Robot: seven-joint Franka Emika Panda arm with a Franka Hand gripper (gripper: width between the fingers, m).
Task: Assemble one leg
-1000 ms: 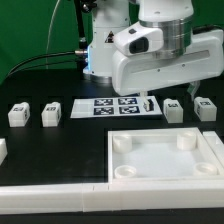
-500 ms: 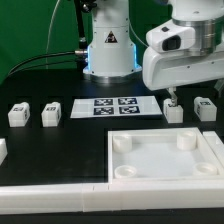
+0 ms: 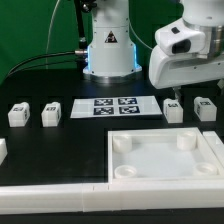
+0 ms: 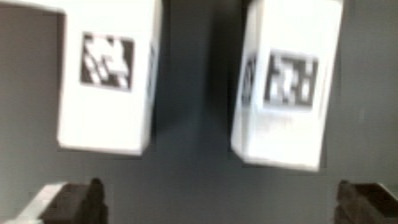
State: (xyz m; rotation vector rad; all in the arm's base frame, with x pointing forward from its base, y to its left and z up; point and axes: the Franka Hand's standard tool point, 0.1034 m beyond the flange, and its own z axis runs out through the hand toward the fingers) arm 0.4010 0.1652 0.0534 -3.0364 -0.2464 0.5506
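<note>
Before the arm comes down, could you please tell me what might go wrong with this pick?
1. The open gripper seems centred over the gap between two close legs, the inner leg and the outer leg on the exterior view's right. Closing there might squeeze both together or grip neither cleanly.
2. On the way down, a fingertip could land on a leg and knock it askew.

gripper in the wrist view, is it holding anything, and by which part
Nothing is held. The gripper is open, with nothing between its fingertips. One leg and the other leg lie beneath it, and neither is gripped.
</note>
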